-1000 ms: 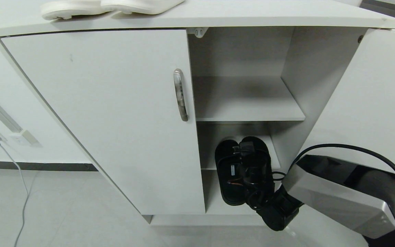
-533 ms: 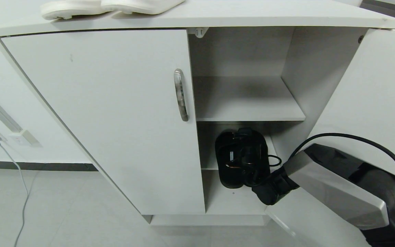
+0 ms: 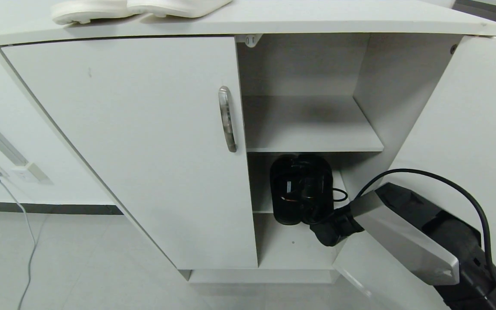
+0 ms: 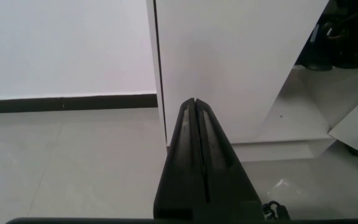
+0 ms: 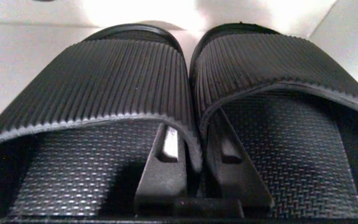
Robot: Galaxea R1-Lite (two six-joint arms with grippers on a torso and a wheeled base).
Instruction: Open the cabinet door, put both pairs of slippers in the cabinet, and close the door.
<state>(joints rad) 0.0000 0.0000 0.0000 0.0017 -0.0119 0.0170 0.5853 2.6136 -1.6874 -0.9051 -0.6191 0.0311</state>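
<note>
Low in the centre of the head frame, the right gripper (image 5: 194, 146) is clamped on the black slippers (image 3: 302, 189), partly over the lower shelf (image 3: 260, 193). Slide them in level and deep before letting go, clear of the open door (image 3: 467, 129).

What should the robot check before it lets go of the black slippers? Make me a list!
1. Right door open: ok.
2. Right gripper shut on both black slippers: ok.
3. Black slippers fully over the shelf: not ok, heels seem to stick out past its front edge.
4. Black slippers resting on the shelf: cannot tell.
5. Left gripper out of the way: ok, shut, low before the closed left door.
6. White slippers put away: not ok, on the cabinet top.
</note>
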